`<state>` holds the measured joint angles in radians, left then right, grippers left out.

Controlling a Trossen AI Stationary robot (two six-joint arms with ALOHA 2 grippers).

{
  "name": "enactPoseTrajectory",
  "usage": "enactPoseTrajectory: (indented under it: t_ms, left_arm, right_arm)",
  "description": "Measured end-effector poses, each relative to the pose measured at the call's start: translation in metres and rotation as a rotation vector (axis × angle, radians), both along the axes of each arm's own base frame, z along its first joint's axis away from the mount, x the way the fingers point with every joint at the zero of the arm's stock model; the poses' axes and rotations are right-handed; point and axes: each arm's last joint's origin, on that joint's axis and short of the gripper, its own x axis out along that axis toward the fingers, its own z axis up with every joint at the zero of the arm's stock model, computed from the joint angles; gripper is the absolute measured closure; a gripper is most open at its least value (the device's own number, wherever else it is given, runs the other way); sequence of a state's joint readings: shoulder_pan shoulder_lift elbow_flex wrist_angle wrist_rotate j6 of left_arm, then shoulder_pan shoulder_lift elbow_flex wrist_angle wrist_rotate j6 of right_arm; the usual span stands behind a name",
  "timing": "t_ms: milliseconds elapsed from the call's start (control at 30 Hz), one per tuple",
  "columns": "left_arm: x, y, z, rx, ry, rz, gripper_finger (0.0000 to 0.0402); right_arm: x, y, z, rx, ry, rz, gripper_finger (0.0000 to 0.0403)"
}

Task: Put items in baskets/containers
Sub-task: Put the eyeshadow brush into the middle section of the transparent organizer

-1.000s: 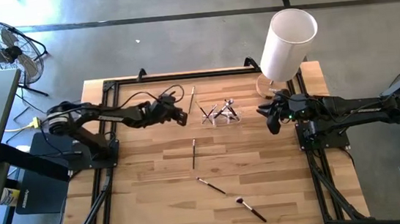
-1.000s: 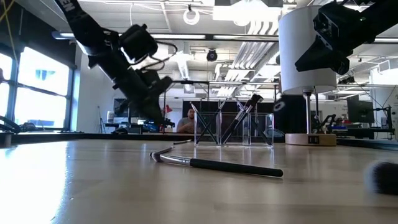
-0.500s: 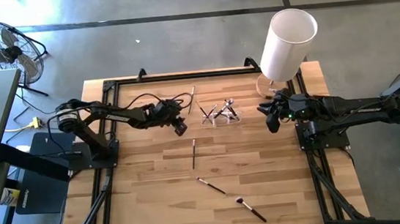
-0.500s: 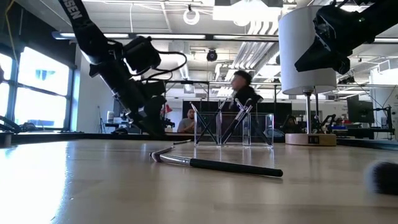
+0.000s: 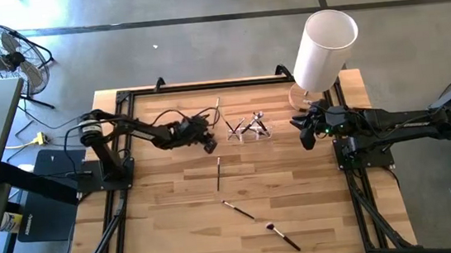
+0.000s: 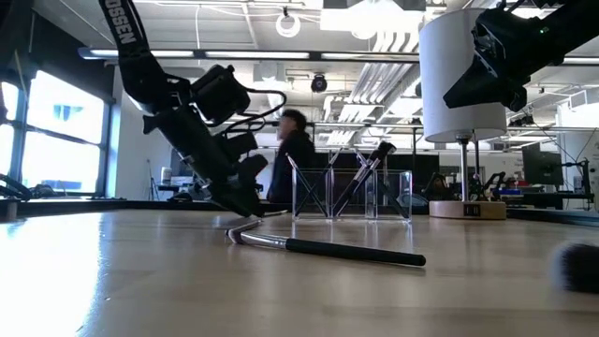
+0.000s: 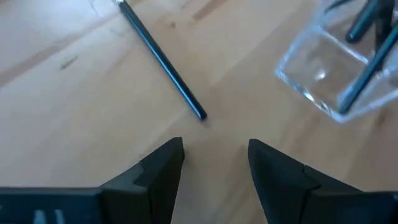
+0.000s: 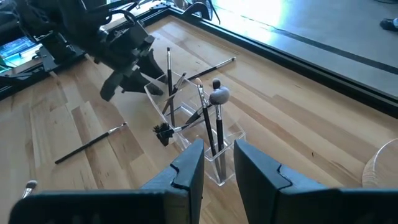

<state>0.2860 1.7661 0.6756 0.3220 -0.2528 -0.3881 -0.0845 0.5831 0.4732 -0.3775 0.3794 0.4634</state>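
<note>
Left gripper (image 5: pixel 208 144) hovers low, fingers (image 7: pixel 155 171) parted and empty, brush (image 5: pixel 218 174) at its six o'clock; right gripper (image 5: pixel 303 133) waits, fingers slightly apart, empty.

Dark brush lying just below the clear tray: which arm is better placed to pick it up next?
Left. Its open claw is low near the dark brush; the right claw waits beyond the clear tray.

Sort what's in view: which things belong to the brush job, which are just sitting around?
Job:
- clear tray, several brushes already standing in it
- loose brushes on the table
- left gripper, open, low beside the tray
- right gripper, open, waiting at the table's right edge

Not part of it:
- white cylinder
- floor fan
</note>
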Motion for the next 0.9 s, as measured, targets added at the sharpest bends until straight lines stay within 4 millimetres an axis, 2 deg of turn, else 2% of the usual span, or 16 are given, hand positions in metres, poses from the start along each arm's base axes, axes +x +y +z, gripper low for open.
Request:
enactPoseTrajectory:
  t_ms: [333, 533, 633, 900]
  left_arm:
    - [0.026, 0.010, -0.007, 0.066, 0.090, 0.067, 0.0215]
    - [0.028, 0.013, -0.004, 0.084, 0.118, 0.163, 0.0222]
    - [0.026, 0.014, -0.006, 0.103, 0.152, 0.180, 0.0252]
    - [0.019, 0.012, -0.011, 0.040, 0.223, 0.192, 0.0387]
  right_arm:
    - [0.000, 0.000, 0.000, 0.000, 0.002, 0.001, 0.0321]
    - [0.000, 0.000, 0.000, 0.005, 0.002, 0.004, 0.0321]
    - [0.000, 0.000, 0.000, 0.008, 0.001, 0.005, 0.0321]
    - [0.000, 0.000, 0.000, 0.008, 0.001, 0.007, 0.0321]
